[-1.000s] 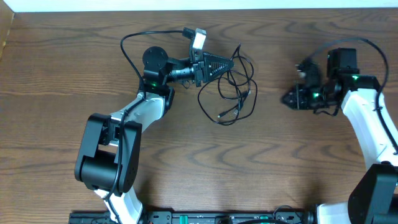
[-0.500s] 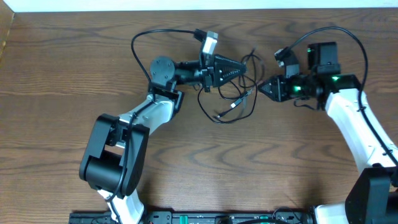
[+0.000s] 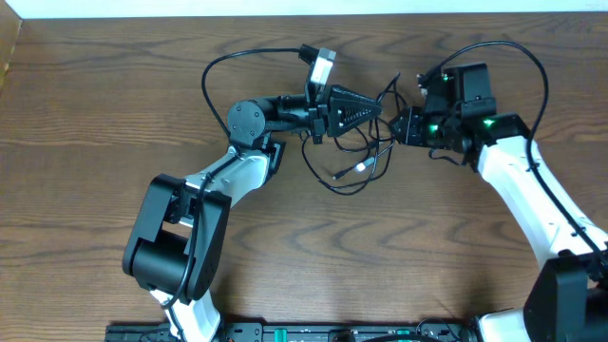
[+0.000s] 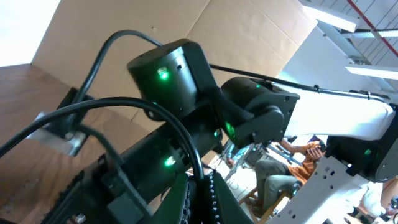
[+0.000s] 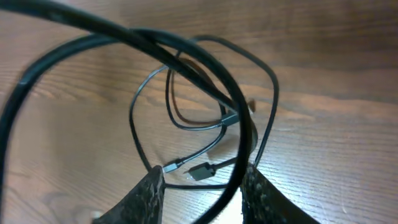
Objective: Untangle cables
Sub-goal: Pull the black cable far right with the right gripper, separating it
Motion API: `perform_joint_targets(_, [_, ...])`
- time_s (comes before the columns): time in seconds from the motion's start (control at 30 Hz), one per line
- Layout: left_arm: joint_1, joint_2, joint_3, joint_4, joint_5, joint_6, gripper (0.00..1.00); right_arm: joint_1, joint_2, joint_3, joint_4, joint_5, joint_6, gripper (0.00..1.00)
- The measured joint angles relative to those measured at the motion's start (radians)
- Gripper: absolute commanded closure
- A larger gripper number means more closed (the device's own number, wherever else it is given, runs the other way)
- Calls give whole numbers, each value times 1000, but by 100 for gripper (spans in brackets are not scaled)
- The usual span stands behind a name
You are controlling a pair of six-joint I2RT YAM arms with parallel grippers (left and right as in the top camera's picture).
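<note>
The cables (image 3: 353, 154) are thin black cords in a loose tangle on the wooden table, between the two arms. My left gripper (image 3: 378, 109) lies on its side at the tangle's top edge. In the left wrist view it (image 4: 200, 200) is shut on a black cable strand (image 4: 198, 168) that rises from between the fingers. My right gripper (image 3: 401, 125) has come in from the right, close to the left one's tip. Seen from the right wrist, it (image 5: 202, 199) is open, a near, blurred black strand (image 5: 244, 127) crossing beside the right finger (image 5: 264, 196). Two small plugs (image 5: 200, 172) lie below.
Thick black robot wires arc over each arm, on the left (image 3: 237, 55) and on the right (image 3: 518, 47). The table's far edge (image 3: 304, 13) runs along the top. Bare wood (image 3: 313, 247) lies in front of the tangle.
My right gripper has swung left from the table's right side up to the tangle, and its jaws stand wider. My left gripper has shifted right, pulling the cables with it.
</note>
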Motion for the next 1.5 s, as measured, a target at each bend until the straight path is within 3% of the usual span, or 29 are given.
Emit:
perform_joint_targets(0.03, [0, 0, 0, 0, 0, -6, 92, 6, 7, 0, 0, 3, 1, 99])
perform_joint_targets(0.2, [-2, 0, 0, -1, 2, -17, 92, 27, 36, 0, -39, 62, 57, 99])
perform_joint_targets(0.43, [-2, 2, -11, -11, 52, -11, 92, 12, 40, 2, -238, 315, 200, 99])
perform_joint_targets(0.63, [28, 3, -12, -17, 79, -8, 92, -98, 40, 3, -344, 441, 237, 99])
perform_joint_targets(0.83, [143, 1, -12, -9, 76, 10, 92, -281, 54, 1, -400, 545, 236, 99])
perform_joint_targets(1.2, [225, 1, -12, -9, 111, 11, 92, -327, 54, 1, -375, 558, 214, 99])
perform_joint_targets(1.5, [224, 1, -12, -9, 183, 13, 92, -327, 6, -2, -288, 295, 14, 99])
